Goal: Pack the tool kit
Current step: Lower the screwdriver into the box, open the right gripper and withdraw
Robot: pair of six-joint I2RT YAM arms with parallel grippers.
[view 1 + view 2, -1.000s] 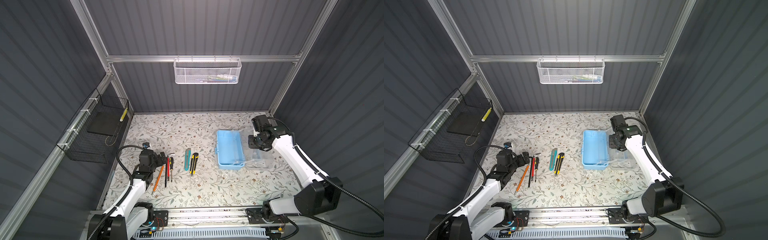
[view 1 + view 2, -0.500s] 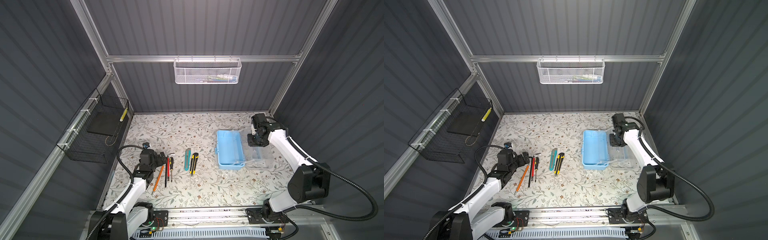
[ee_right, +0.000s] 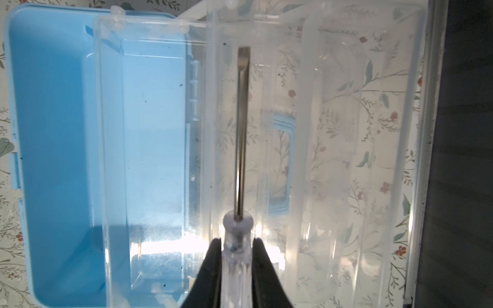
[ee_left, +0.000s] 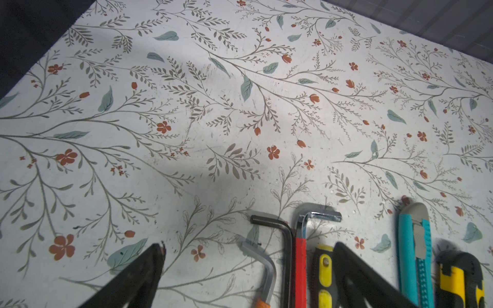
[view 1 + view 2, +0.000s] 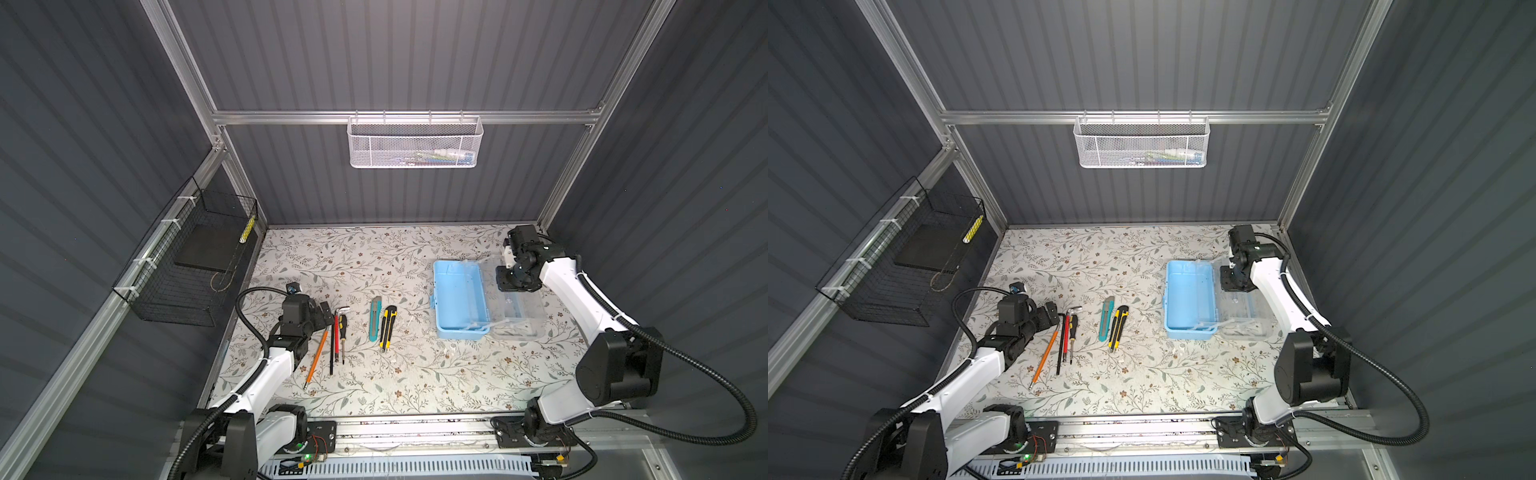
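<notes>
Right hand [image 3: 237,241] pinching clear-handled screwdriver [image 3: 241,133], glossy blue box [image 3: 53,160]

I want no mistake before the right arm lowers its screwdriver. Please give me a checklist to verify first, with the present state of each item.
1. Light-blue box open: ok, clear lid lies flat beside it.
2. Grip: ok, right gripper is shut on the flat screwdriver.
3. Screwdriver above the box: not ok, it hangs over the lid.
4. Left gripper free: ok, open and empty.
5. Room in the box: cannot tell, a clear insert seems to cover part.
</notes>
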